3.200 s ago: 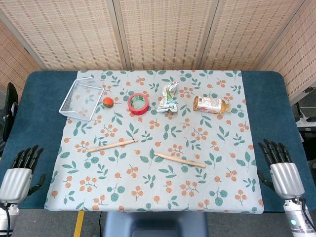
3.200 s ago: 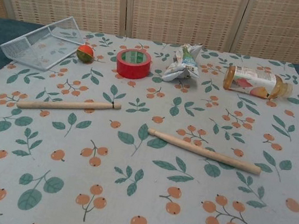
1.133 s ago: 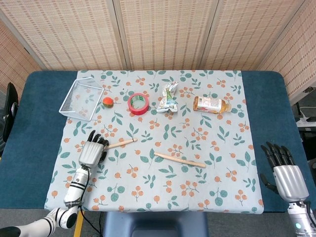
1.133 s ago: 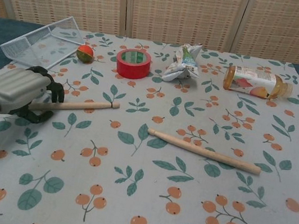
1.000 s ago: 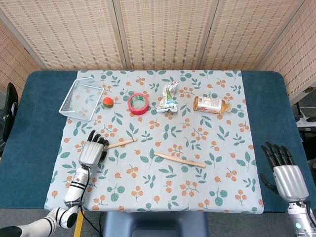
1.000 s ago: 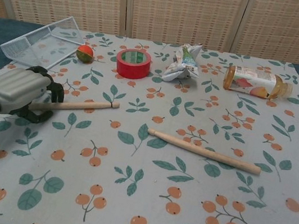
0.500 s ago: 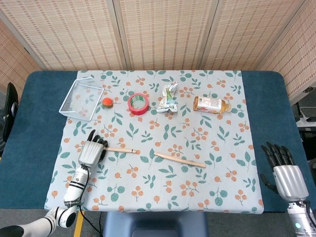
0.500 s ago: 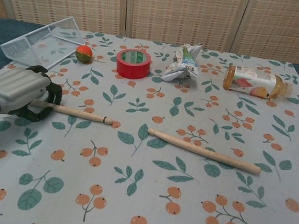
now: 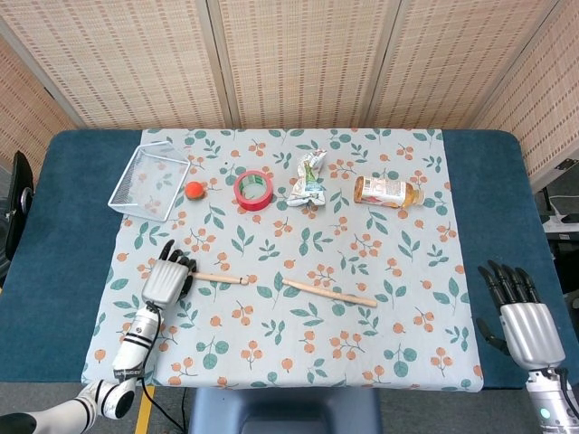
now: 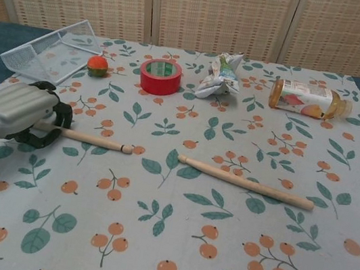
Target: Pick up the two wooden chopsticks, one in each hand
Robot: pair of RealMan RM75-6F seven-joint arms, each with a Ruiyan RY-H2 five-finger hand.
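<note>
The left chopstick (image 9: 222, 278) (image 10: 93, 139) lies low over the floral cloth, and my left hand (image 9: 166, 280) (image 10: 16, 112) grips its left end with fingers curled around it. Its free tip points right. The right chopstick (image 9: 328, 292) (image 10: 244, 181) rests flat on the cloth near the middle, untouched. My right hand (image 9: 520, 316) hovers at the near right table edge with fingers spread and holds nothing; only the head view shows it.
Along the far side stand a tilted wire basket (image 9: 149, 181) (image 10: 46, 52), a small orange ball (image 9: 194, 189) (image 10: 96, 64), a red tape roll (image 9: 254, 190) (image 10: 160, 76), a crumpled packet (image 9: 308, 178) (image 10: 220, 75) and a lying bottle (image 9: 387, 192) (image 10: 307, 99).
My left hand came from the table edge and closed on the left chopstick, whose free tip then swung toward the near side. The orange ball rolled slightly left. The right hand barely moved.
</note>
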